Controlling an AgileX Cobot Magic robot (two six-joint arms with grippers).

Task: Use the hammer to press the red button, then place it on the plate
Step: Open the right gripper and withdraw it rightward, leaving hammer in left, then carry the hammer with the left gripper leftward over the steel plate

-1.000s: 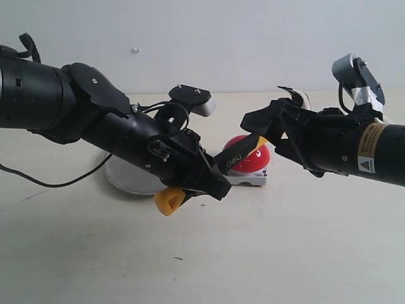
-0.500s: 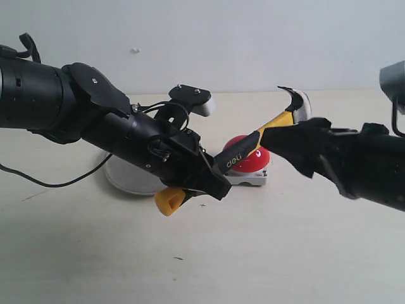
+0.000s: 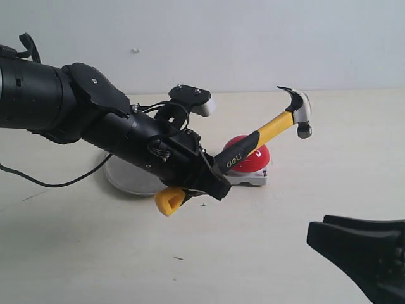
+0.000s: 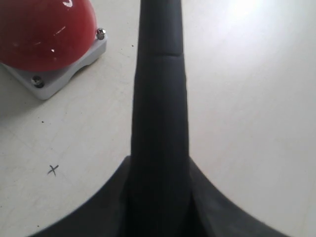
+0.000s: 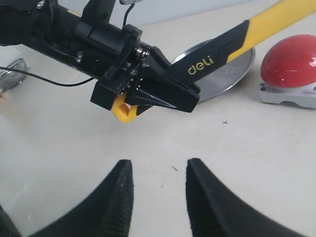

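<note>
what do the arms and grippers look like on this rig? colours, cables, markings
All matte black. The left arm is a thick cylinder with bolted plates. A thin black cable trails off it, and a grey-white camera module sits at the wrist. The left gripper is angular. The right gripper has tapered fingers with ribbed pads. No markings visible.

A thin black cable (image 3: 44, 185) trails over the pale table (image 3: 95, 253) (a small pencilled cross (image 4: 53, 170) marks it).

Left arm (image 3: 95, 120) angled down, jaws clamped, right jaws parted (low)
</note>
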